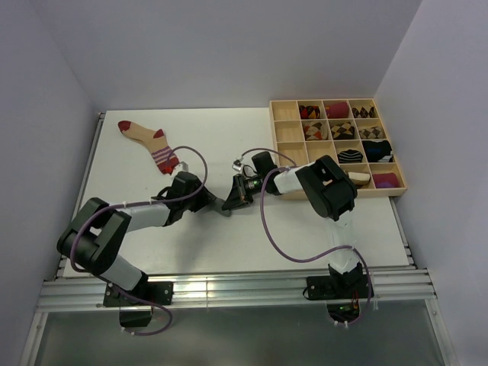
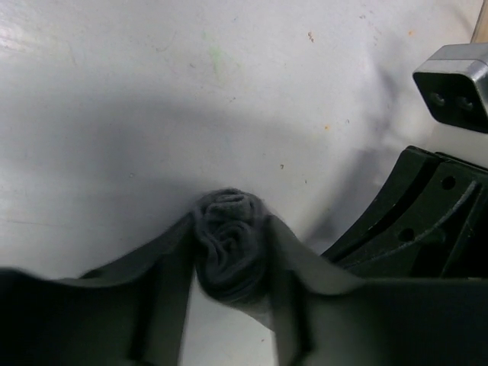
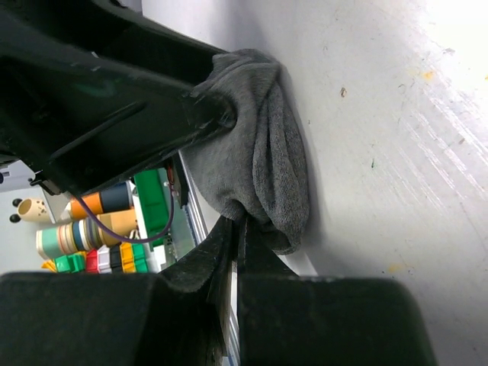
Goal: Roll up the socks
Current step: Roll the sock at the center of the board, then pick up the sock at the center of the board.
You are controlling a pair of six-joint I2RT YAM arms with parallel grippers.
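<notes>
Left gripper (image 2: pixel 230 235) is clamping rolled grey sock (image 2: pixel 229 267), spiral end facing lens; right gripper (image 3: pixel 237 227) is pinching its lower edge.

A white counter (image 1: pixel 229 244) has a pale wooden tray (image 1: pixel 335 101) at its far right, divided into a grid of compartments. A magenta bundle (image 1: pixel 335 111) sits in the tray's back row and another (image 1: pixel 385 181) in the near right corner, with a black bundle (image 1: pixel 377 150) just behind that one and a black-and-white striped bundle (image 1: pixel 349 155) to its left. A ridged aluminium rail (image 1: pixel 229 288) runs along the counter's near edge, and the right wrist view shows a blurred stack of coloured rolls (image 3: pixel 76 240) beyond the counter.
</notes>
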